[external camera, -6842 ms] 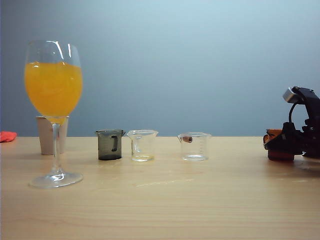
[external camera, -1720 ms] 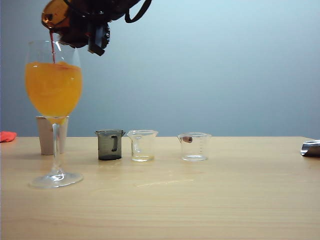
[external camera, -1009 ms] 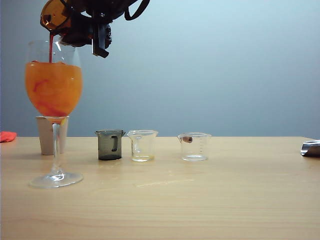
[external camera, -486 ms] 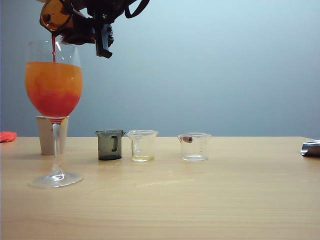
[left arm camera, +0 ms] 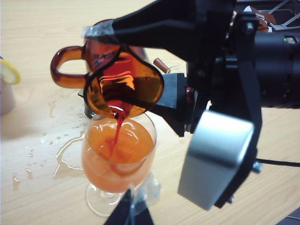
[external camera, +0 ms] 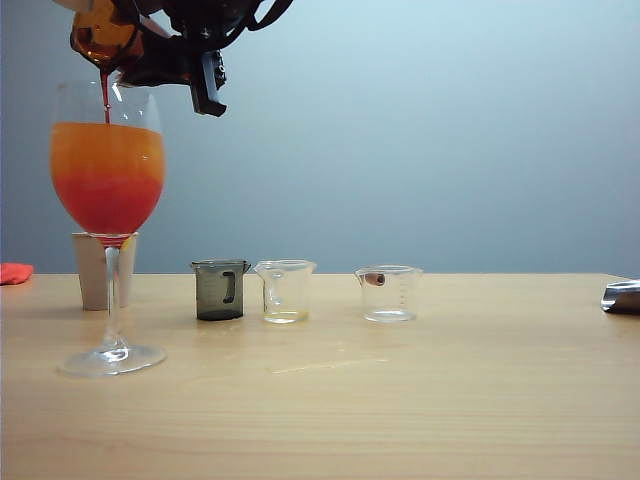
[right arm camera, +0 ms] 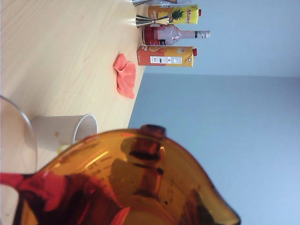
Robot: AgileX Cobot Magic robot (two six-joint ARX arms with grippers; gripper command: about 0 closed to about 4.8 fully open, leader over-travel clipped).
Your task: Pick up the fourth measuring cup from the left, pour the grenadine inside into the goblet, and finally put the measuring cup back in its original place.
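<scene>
The pale wooden worktop (external camera: 420,400) carried everything, with spilled droplets and a thin puddle (left arm camera: 61,154) on it near the glass. The tall clear stemmed goblet (external camera: 108,215) stood at the exterior view's left, its bowl nearly full, orange liquid (external camera: 107,148) above shading to deep red grenadine (external camera: 105,210) settled at the bottom. Directly above its rim the right gripper (external camera: 165,50), reaching across to the left of that view, was clamped on the small amber translucent measuring cup (external camera: 102,32) with a side handle, tipped steeply so its spout pointed down; a thin red stream (external camera: 105,100) ran from the spout into the goblet. The left wrist view showed the same pour from above, with the cup (left arm camera: 123,83) over the orange-filled bowl (left arm camera: 118,151). Of the left gripper only a dark tip (left arm camera: 129,213) showed at that view's edge, and whether it was apart or together could not be told. Behind the goblet stood a beige cup (external camera: 92,270). Along the middle of the worktop sat a smoky dark-grey measuring cup (external camera: 220,290), then a clear measuring cup (external camera: 285,291) with a trace of yellowish liquid at its base, then another clear measuring cup (external camera: 389,293), which looked nearly empty. A red cloth (external camera: 14,272) lay at the far left edge.
</scene>
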